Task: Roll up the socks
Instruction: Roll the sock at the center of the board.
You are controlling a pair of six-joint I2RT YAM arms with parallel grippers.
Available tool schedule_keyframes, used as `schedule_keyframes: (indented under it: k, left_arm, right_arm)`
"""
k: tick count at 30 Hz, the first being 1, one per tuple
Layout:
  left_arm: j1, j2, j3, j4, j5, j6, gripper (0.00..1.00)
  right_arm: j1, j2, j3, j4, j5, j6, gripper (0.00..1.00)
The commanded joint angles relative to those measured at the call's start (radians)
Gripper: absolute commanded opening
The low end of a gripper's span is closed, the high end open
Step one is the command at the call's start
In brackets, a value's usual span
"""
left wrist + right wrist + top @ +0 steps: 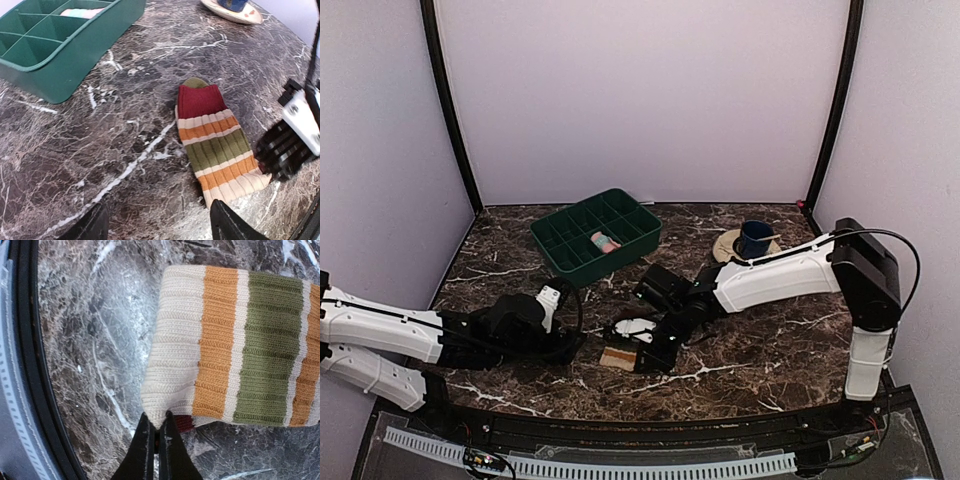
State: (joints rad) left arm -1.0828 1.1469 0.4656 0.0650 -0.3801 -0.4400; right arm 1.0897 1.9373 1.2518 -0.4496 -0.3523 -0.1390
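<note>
A ribbed sock (215, 145) with cream, orange, olive and maroon bands lies flat on the marble table, maroon end toward the back. In the top view it is a small tan patch (618, 356) between the arms. My right gripper (160, 422) is shut on a corner of the sock's (240, 340) cream cuff, and a bit of maroon fabric shows under that corner. Its black fingers (280, 150) reach the cuff from the right. My left gripper (159, 212) stands open just to the left of the sock, apart from it, nothing between its fingers. A pink and teal sock bundle (605, 241) sits in the green tray.
The green divided tray (620, 210) stands at the back, left of centre, and is seen close by in the left wrist view (60, 55). A blue cup (755, 238) on a tan plate (728, 245) stands at the back right. The table's black front rail (25, 365) runs close to the cuff.
</note>
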Motion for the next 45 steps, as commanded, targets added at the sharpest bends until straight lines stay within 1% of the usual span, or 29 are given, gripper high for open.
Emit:
schedule_keyframes:
  k: [1,9,14,18,21,25,31,45]
  left_arm:
    - [-0.003,0.021,-0.001,0.049,0.07,0.059,0.72]
    - [-0.004,0.064,0.024,0.063,0.152,0.103,0.72]
    - [-0.003,0.062,0.026,0.079,0.199,0.142,0.76]
    - [-0.004,0.057,0.028,0.099,0.234,0.185,0.81]
    - [-0.005,0.057,0.031,0.108,0.259,0.207,0.87]
    - [-0.005,0.057,0.029,0.119,0.296,0.225,0.99]
    - [-0.009,0.11,0.043,0.126,0.355,0.256,0.99]
    - [-0.042,0.264,0.115,0.172,0.283,0.368,0.94]
  right_arm:
    - [-0.047,-0.026,0.013,0.018,-0.219,0.082,0.0]
    - [-0.115,0.005,0.01,0.036,-0.43,0.148,0.0]
    - [-0.147,0.024,-0.015,0.062,-0.527,0.192,0.0]
    - [-0.168,0.038,-0.03,0.079,-0.588,0.217,0.0]
    - [-0.172,0.052,-0.029,0.062,-0.597,0.21,0.0]
    - [-0.174,0.061,-0.026,0.049,-0.599,0.204,0.0]
    - [-0.178,0.062,-0.027,0.047,-0.604,0.203,0.0]
    - [-0.183,0.043,-0.052,0.038,-0.603,0.195,0.0]
